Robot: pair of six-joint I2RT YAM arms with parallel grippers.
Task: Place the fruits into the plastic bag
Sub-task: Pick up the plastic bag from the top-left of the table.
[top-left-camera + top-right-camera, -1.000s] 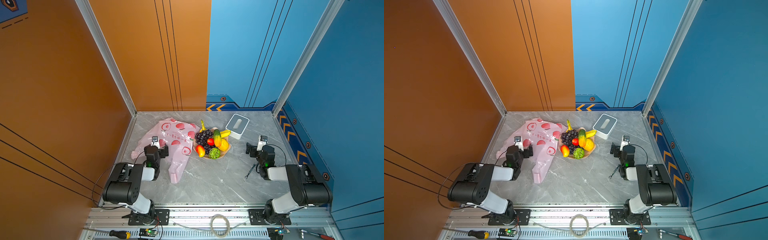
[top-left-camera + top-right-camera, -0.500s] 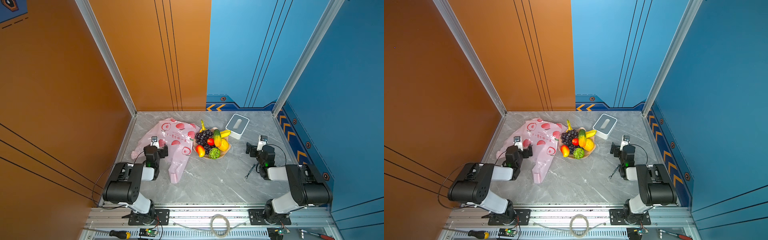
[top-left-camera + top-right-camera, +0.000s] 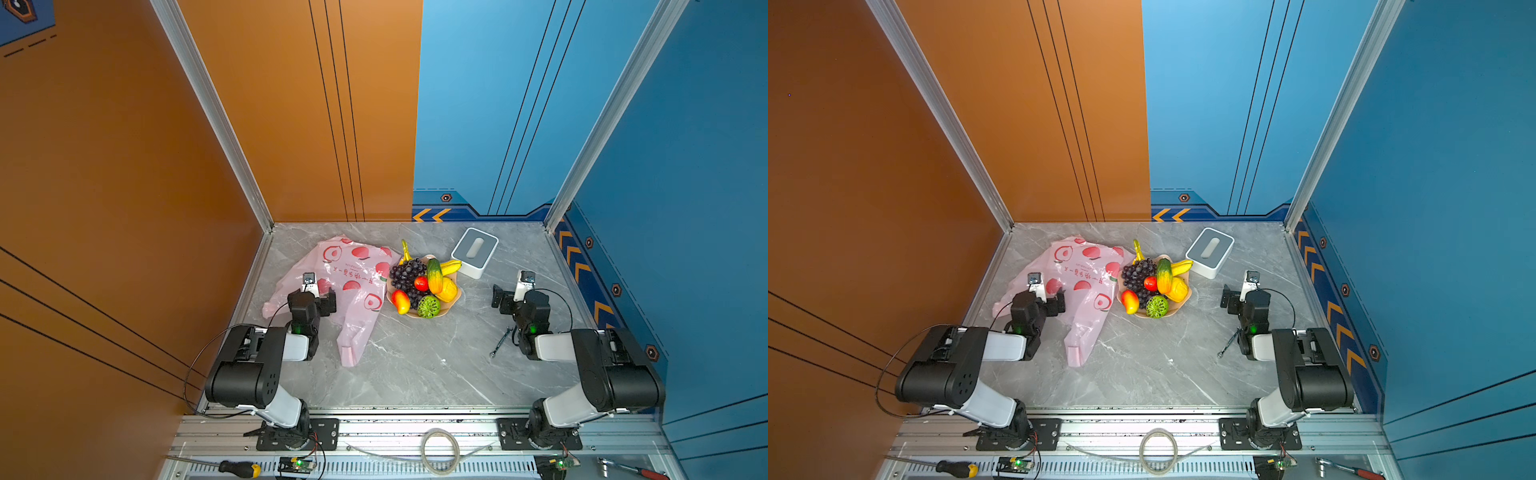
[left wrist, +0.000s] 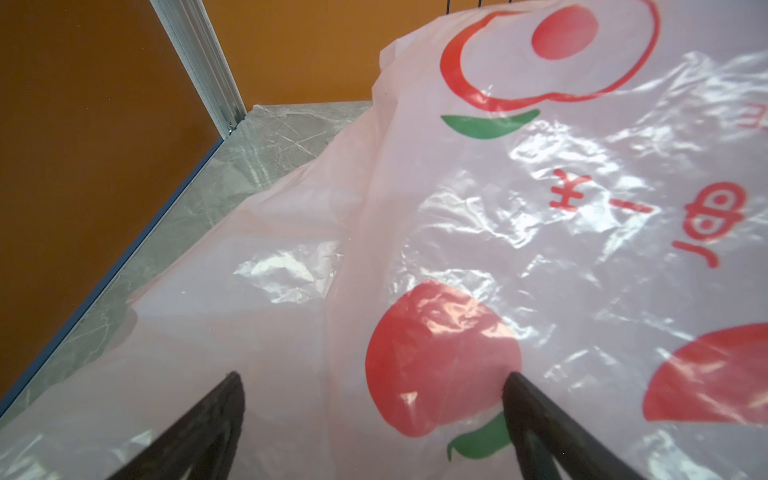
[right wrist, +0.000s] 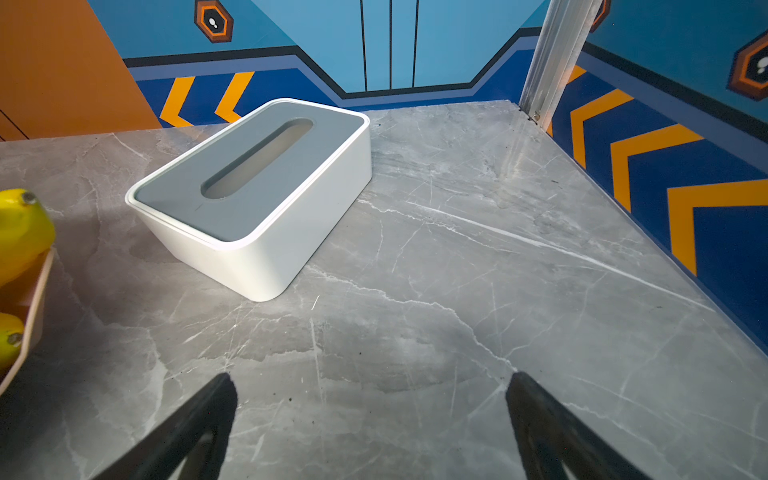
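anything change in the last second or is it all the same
Nothing visibly changed. The left tool stays open over the bag, the right tool stays open over the table, and the fruits remain on the plate.

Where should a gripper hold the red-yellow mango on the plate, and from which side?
Probably across the narrow middle of the mango, from above: it lies long and exposed at the plate's near rim, with grapes crowding its far side.
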